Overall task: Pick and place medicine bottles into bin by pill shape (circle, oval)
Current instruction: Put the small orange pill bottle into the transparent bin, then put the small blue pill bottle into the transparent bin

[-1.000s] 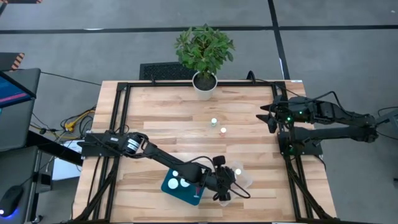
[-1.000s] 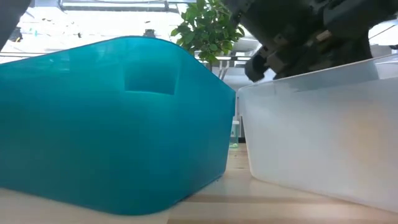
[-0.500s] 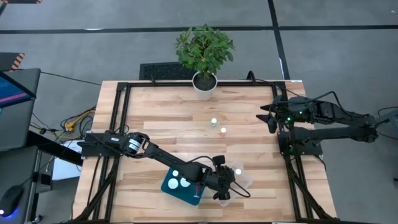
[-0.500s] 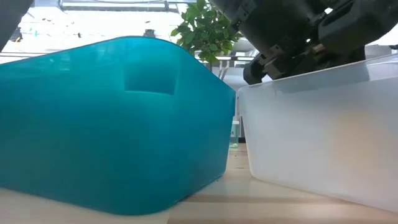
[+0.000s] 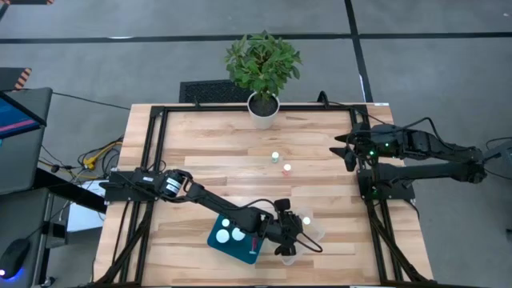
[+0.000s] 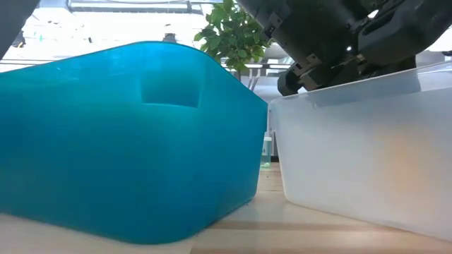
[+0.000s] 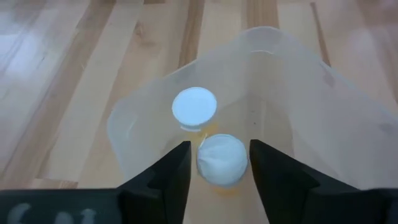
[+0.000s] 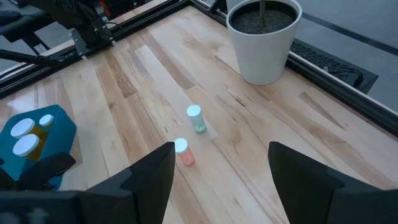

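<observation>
Bottle (image 7: 221,159): white-capped, between fingers of left gripper (image 7: 219,163) inside clear bin (image 7: 348,118), beside second bottle (image 7: 194,107). Jaws parted wider than second ago, barely clear of cap; release judged underway. Right gripper (image 8: 221,163): idle, spread, empty. Two bottles (image 5: 281,162) left mid-table.

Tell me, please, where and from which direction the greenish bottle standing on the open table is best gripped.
Grip the greenish bottle around its body just below the white cap, coming straight down from above. It stands upright, and the pinkish bottle sits apart from it, so there looks to be room for a finger on either side.
</observation>
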